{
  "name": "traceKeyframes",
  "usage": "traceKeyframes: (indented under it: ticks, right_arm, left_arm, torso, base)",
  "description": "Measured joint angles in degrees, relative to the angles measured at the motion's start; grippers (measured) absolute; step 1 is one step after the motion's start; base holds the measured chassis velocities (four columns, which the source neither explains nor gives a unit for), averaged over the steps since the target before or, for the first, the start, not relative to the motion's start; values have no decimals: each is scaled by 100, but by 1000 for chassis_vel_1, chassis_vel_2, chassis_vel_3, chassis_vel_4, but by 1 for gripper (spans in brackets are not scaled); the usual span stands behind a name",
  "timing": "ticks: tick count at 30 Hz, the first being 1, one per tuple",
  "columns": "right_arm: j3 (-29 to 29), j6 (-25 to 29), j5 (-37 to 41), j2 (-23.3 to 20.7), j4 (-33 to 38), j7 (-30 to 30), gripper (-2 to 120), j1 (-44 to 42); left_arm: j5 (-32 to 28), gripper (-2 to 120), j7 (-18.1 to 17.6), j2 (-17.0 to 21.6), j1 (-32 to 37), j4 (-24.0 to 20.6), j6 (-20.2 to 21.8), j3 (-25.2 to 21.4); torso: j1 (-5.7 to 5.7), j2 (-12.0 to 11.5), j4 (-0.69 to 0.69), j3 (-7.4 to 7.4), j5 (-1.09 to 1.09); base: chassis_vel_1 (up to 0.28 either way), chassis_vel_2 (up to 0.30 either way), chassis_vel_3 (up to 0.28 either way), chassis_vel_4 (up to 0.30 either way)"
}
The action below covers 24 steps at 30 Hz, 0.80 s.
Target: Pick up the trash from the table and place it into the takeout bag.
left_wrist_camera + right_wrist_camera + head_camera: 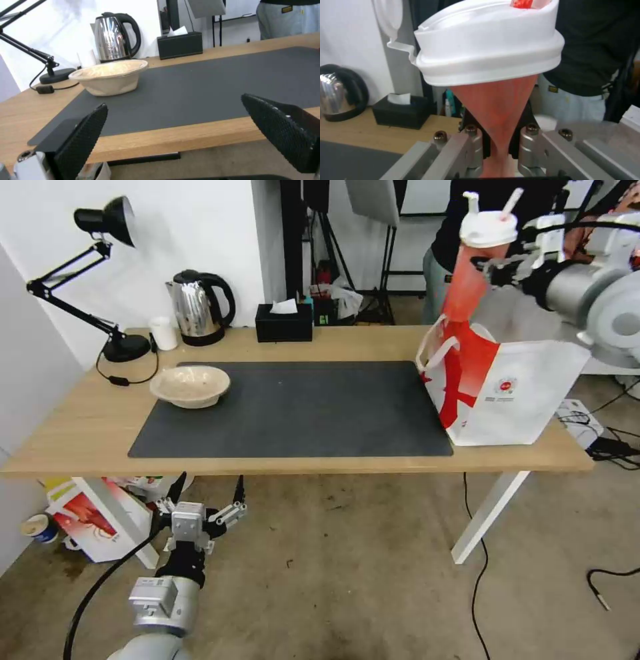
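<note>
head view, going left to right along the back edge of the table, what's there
desk lamp → small white cup → kettle → black tissue box → takeout bag, with the red cup held above it by the right gripper

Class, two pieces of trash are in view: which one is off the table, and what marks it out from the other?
The red translucent cup with the white lid: the right gripper holds it in the air above the takeout bag. The shallow beige bowl sits untouched on the dark mat.

Your right gripper (490, 267) holds the red cup (475, 267) upright above the bag (513, 393) at the tabletop's (67, 427) right end, the beige bowl (191, 385) sits on the mat (300, 413), and your left gripper (208, 499) hangs spread in front of the tabletop's front edge.
</note>
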Motion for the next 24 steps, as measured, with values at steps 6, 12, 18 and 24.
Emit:
traceKeyframes:
  ticks: [6, 12, 18, 24]
  right_arm:
    - [38, 7, 1, -18, -104, -15, 7, -7]
    - [131, 32, 11, -37, -323, -88, 7, -18]
    - [153, 47, 10, -69, -436, -139, 7, -2]
    - [153, 49, -64, -65, -490, -142, 7, -62]
  left_arm:
    - [0, 100, 0, 0, 0, 0, 0, 0]
    - [0, 100, 0, 0, 0, 0, 0, 0]
    - [0, 100, 0, 0, 0, 0, 0, 0]
    - [0, 100, 0, 0, 0, 0, 0, 0]
  torso:
    - [0, 0, 0, 0, 0]
    - [0, 0, 0, 0, 0]
    - [0, 0, 0, 0, -1]
    - [0, 0, 0, 0, 0]
  base:
    - [0, 0, 0, 0]
    - [0, 0, 0, 0]
    - [0, 0, 0, 0]
    - [0, 0, 0, 0]
